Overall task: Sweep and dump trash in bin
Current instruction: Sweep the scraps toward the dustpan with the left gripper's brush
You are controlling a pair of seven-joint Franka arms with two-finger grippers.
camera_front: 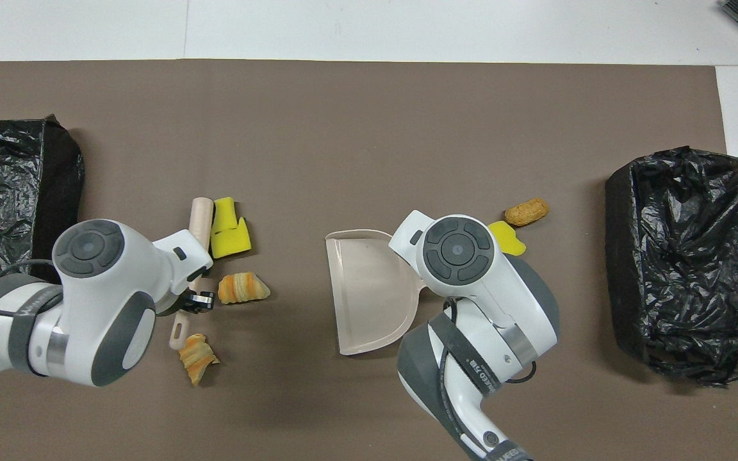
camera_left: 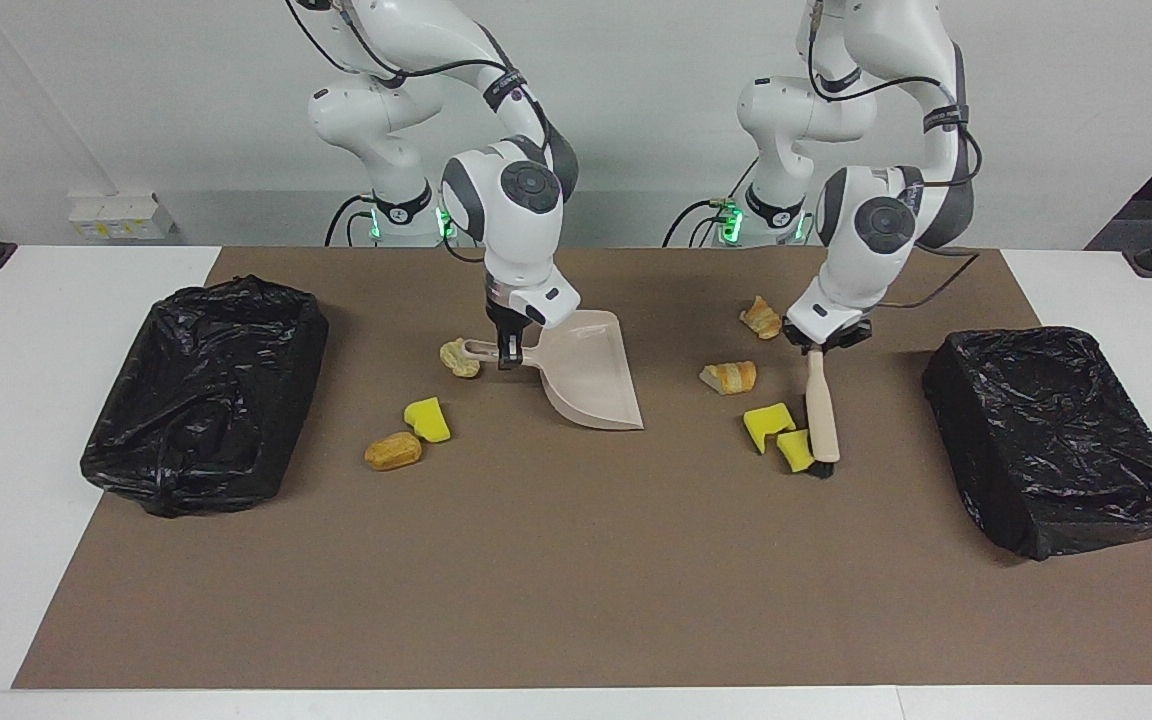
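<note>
Tan pastry lay nearest to us: one flaky lump sat just beside our left gripper, which was clamped on the handle of the brush. A striped lump lay a little farther out. Farther again, two yellow sponge chunks sat together with the brush head against the outer one.

Toward the right arm's end, our right gripper was closed on the handle of the dustpan. The mouth faced the left arm's end, and its lip appeared to rest on the surface. A pale lump sat at the handle's end. A third sponge and a tan lump lay farther out, just beside each other.

We judged the sweep would go best with the bristles kept low and square, driving the chunks in one steady stroke toward the mouth and gathering the striped lump on the way. The lip needed pressing flat, or scraps might slide under it. Light sponge could roll off the brush's end.

Between chunks and mouth the brown mat was bare, and farther out it offered open room to its edge. One black-lined bin stood at the left arm's end and another bin at the right arm's, both well apart from that path.
</note>
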